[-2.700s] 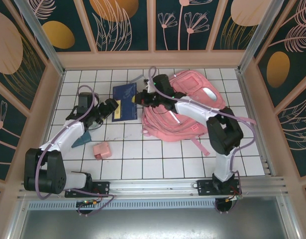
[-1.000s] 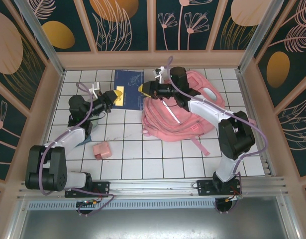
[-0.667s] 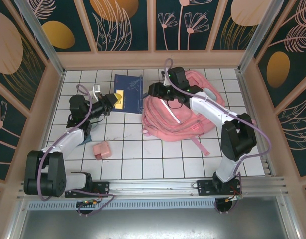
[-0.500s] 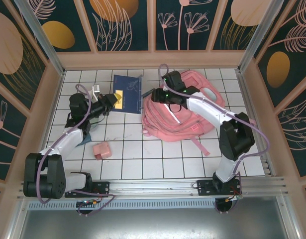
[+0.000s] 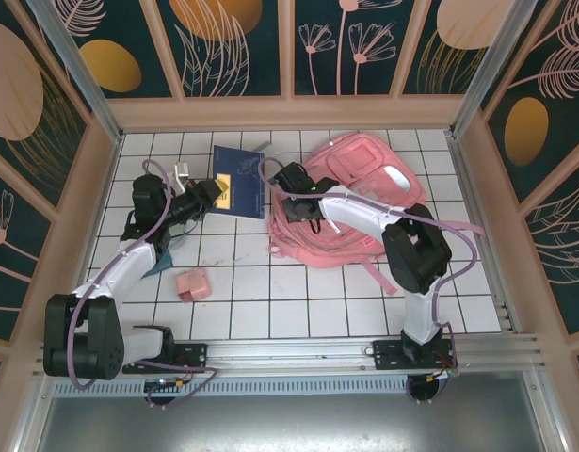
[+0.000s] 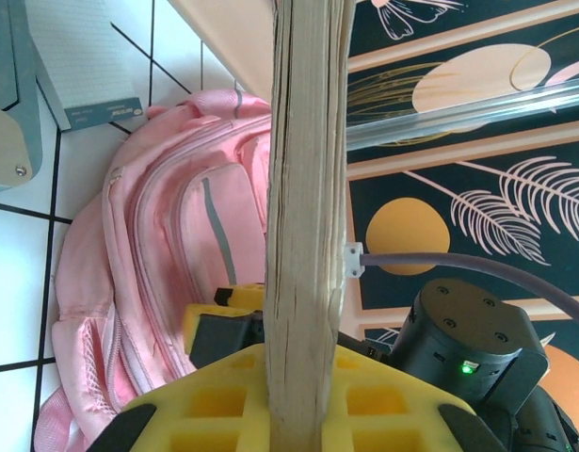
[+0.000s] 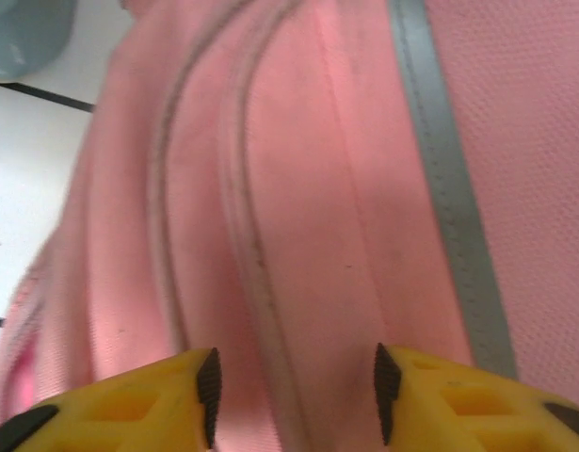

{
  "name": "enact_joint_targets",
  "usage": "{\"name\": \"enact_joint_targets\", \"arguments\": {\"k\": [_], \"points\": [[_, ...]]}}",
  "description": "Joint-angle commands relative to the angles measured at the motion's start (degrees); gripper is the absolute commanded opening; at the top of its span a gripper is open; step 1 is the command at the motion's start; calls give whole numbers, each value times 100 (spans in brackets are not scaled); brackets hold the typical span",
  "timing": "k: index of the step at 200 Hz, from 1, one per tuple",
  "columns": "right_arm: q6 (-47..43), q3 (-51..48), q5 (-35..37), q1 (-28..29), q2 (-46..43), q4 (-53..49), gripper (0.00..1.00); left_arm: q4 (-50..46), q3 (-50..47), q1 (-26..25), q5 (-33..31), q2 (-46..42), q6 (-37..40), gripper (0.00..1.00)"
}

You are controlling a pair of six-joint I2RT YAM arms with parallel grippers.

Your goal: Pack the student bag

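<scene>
Bearing student bag point(image 5: 364, 168): floral-walled gridded tabletop point(image 5: 270, 292)

The near tiles point(image 5: 298, 301) lie free; the student bag point(image 5: 364, 169), book point(image 5: 240, 179) and pink box point(image 5: 192, 283) block elsewhere.

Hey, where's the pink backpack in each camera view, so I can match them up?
Top external: pink backpack sits centre-right, in the far half.
Left wrist: it lies in the left half, beside the upright book edge.
Right wrist: it is close up, filling most of the frame, above the right fingers.
Shared landmark: its grey reflective strip, in both wrist views.
</scene>
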Motion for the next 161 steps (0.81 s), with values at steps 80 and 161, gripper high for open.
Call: {"name": "enact_joint_targets", "arguments": {"k": [80, 161], "points": [[10, -126, 729, 48, -458, 164, 0, 248, 48, 3, -85, -71, 152, 0], [411, 1554, -691, -610, -1011, -110, 0, 1032, -365, -168, -799, 400, -415, 0]]}}
